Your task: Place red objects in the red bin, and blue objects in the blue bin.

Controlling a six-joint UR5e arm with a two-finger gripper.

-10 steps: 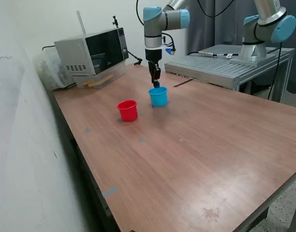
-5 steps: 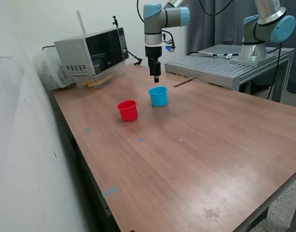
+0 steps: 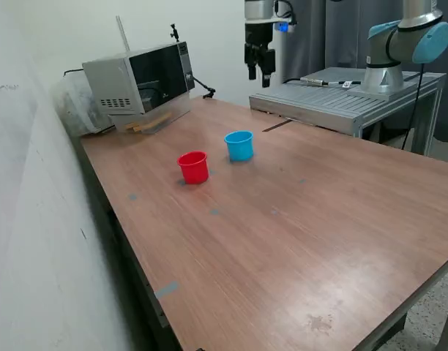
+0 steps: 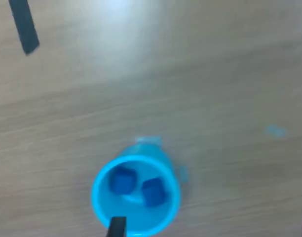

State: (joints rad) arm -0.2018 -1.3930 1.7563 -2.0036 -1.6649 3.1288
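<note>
A: Where were the blue cubes?

B: Both blue cubes (image 4: 124, 181) (image 4: 153, 192) lay side by side inside the blue cup (image 3: 239, 145), seen from the wrist view looking down into it.

A: And the red cup?

B: The red cup (image 3: 193, 167) stood just beside the blue cup, toward the exterior view's left and a little nearer the camera. What it held could not be seen.

A: The arm's pose?

B: It hung vertical, high above the bench (image 3: 297, 219), well up from the blue cup and toward the exterior view's right. The tool (image 3: 258, 76) pointed straight down, its two fingers parted with nothing between them.

A: Anything else?

B: A microwave (image 3: 140, 84) sat beyond the blue cup, toward the exterior view's left.
</note>
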